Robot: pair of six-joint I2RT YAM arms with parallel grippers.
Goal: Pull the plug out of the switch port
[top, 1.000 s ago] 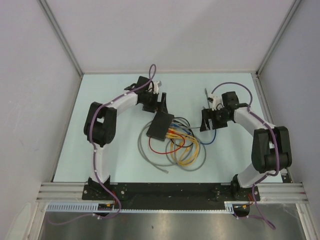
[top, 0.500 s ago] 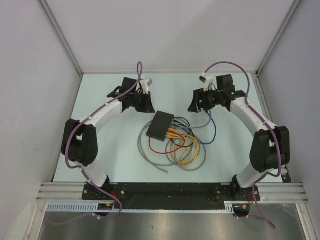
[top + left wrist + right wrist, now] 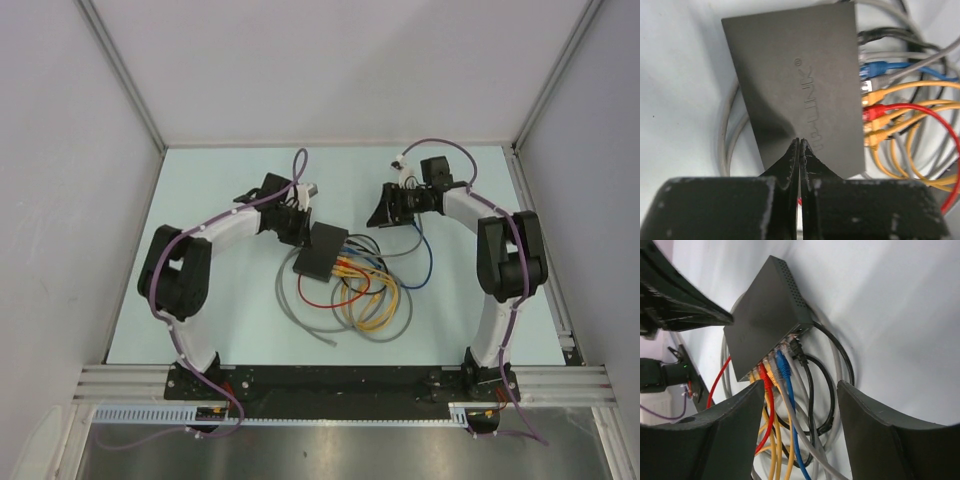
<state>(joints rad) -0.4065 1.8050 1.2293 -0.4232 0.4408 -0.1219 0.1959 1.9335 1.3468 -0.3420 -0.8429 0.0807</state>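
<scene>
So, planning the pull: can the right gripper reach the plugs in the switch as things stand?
Probably yes: the right gripper is open and faces the plugs on the switch, with nothing visible between them.

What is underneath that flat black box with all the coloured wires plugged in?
Grey cable loops and a red cable slip beneath the switch, which lies on the pale table. The box itself hides how they run under it.

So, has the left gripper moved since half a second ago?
Yes. The left gripper has come nearer to the switch, which lies where it lay.
</scene>
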